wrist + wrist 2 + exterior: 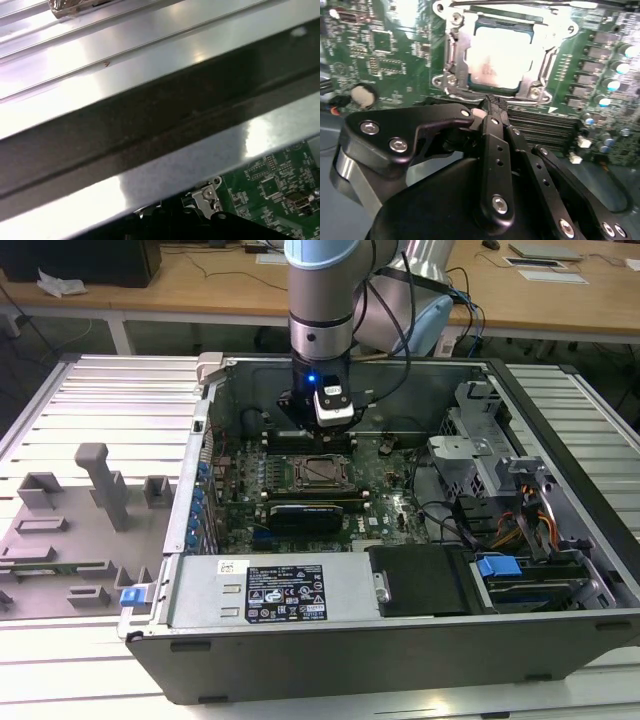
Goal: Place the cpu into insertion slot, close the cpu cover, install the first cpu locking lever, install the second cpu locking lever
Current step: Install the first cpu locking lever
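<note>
The arm stands inside the open computer case (560, 540), its gripper (318, 435) lowered just behind the insertion slot (318, 472) on the green circuit board (390, 505). From the exterior view the arm's own wrist block hides the fingers, so nothing of their spread can be read there.

In the second wrist view the gripper (492, 106) shows from behind: its black fingers (495, 145) are drawn together to a narrow point with nothing visible between the tips, which end just short of the slot's near edge. Whether the tips touch the board cannot be made out.

The cpu (501, 60) already lies in the insertion slot (451, 80), its pale metal top facing up and washed out by glare. The cpu cover (547, 62) appears as a silver frame around the chip; how fully it sits down is hard to tell, as bright reflection blurs its far edge. The locking levers cannot be picked out with certainty among the shiny metal.

The first wrist view looks along the case wall (150, 115), with a corner of the circuit board (270, 185) and a small silver bracket (207, 197) cut off at the edge.
</note>
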`<state>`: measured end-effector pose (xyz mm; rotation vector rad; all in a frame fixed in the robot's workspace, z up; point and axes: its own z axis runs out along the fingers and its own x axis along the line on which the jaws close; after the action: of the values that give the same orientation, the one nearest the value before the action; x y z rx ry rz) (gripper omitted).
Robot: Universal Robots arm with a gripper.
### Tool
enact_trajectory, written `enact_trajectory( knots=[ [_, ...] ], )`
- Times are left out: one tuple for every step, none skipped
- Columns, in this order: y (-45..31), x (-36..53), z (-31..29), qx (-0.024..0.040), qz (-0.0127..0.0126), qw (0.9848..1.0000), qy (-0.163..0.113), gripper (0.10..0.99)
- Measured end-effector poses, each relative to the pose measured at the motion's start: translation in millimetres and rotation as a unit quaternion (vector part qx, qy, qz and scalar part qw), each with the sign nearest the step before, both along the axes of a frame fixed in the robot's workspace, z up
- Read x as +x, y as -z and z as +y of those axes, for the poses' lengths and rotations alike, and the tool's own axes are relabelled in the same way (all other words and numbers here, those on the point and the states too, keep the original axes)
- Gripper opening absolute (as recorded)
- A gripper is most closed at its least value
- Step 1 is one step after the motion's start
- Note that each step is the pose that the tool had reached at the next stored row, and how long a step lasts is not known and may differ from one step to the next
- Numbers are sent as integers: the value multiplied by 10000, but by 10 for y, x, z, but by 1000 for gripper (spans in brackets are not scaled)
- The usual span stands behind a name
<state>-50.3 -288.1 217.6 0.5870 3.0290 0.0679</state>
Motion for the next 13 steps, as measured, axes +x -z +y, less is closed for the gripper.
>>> enact_trajectory(
  knots=[
    [0,0,0,0,1,10000,0,106],
    [0,0,0,0,1,10000,0,106],
    [1,0,0,1,0,10000,0,106],
    [2,1,-2,-19,0,10000,0,106],
    [1,1,-4,-41,0,10000,0,106],
    [1,1,-7,-67,0,10000,-1,106],
    [1,1,-15,-106,0,9999,-2,106],
    [0,0,-25,-129,1,9999,-4,106],
    [0,0,-40,-143,1,9999,-5,106],
    [1,0,-57,-148,1,9999,-6,106],
    [2,0,-79,-153,1,9999,-7,106],
    [2,1,-105,-158,1,9999,-8,106],
    [3,0,-127,-162,1,9999,-8,106]
  ],
)
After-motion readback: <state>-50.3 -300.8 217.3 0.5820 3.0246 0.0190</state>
